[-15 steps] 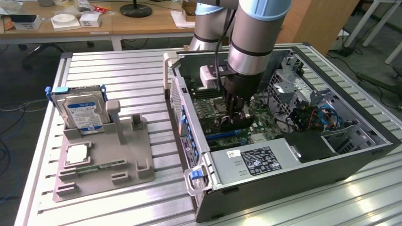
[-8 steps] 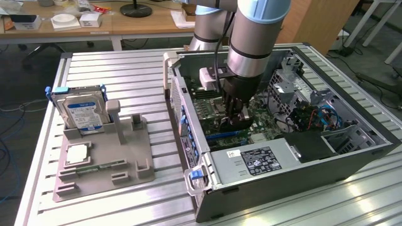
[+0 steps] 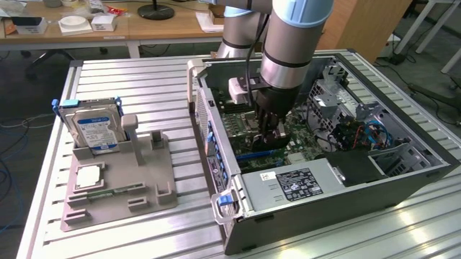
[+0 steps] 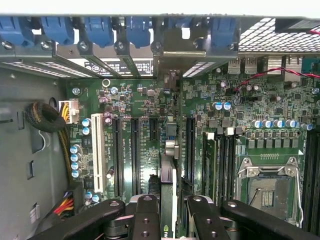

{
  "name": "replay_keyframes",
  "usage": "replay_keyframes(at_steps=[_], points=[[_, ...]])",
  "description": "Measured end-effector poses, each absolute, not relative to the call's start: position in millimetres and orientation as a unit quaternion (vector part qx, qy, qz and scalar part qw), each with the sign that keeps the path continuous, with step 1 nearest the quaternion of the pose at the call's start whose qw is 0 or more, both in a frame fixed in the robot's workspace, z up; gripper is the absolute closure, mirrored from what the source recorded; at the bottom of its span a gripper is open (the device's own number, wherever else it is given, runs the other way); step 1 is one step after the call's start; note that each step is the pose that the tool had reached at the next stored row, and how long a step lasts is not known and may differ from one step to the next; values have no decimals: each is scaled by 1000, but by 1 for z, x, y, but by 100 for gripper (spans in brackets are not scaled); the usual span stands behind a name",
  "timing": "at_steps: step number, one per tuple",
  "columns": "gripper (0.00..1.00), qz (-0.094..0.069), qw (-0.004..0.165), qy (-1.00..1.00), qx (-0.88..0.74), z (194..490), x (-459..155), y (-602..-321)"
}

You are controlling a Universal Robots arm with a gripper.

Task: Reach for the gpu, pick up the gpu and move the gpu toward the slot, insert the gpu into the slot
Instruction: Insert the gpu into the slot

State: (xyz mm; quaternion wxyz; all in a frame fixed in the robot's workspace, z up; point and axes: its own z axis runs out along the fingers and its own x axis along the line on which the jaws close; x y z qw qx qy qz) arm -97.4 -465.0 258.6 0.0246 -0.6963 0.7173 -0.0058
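down inside open computer case (image 3: 403, 178) we see gripper (image 4: 172, 207) clamped on gpu (image 4: 169, 170), card held edge-on between black fingers (image 4: 146, 215). gpu stands upright over motherboard (image 4: 150, 107), lined up among long dark slots (image 4: 190, 145), bracket end toward blue latches (image 4: 100, 27) at case rear wall. exterior view: arm (image 3: 288, 48) reaching straight down into case. hard drive (image 3: 90, 127) sits upright in grey holder (image 3: 119, 189), well apart on exterior view's left.
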Motion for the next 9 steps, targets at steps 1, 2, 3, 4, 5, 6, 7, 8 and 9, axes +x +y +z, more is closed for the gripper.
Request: replay_keyframes(at_steps=[1, 2, 3, 4, 5, 6, 7, 8, 9], points=[[74, -6, 24, 717, -696, 258, -97, -465], [74, -6, 24, 717, -696, 258, -97, -465], [74, -6, 24, 717, -696, 258, -97, -465], [74, -6, 24, 717, -696, 258, -97, -465], [74, -6, 24, 717, -696, 258, -97, -465], [74, -6, 24, 717, -696, 258, -98, -465], [74, -6, 24, 717, -696, 258, -98, -465], [74, -6, 24, 717, -696, 258, -98, -465], [74, -6, 24, 717, -696, 257, -98, -465]])
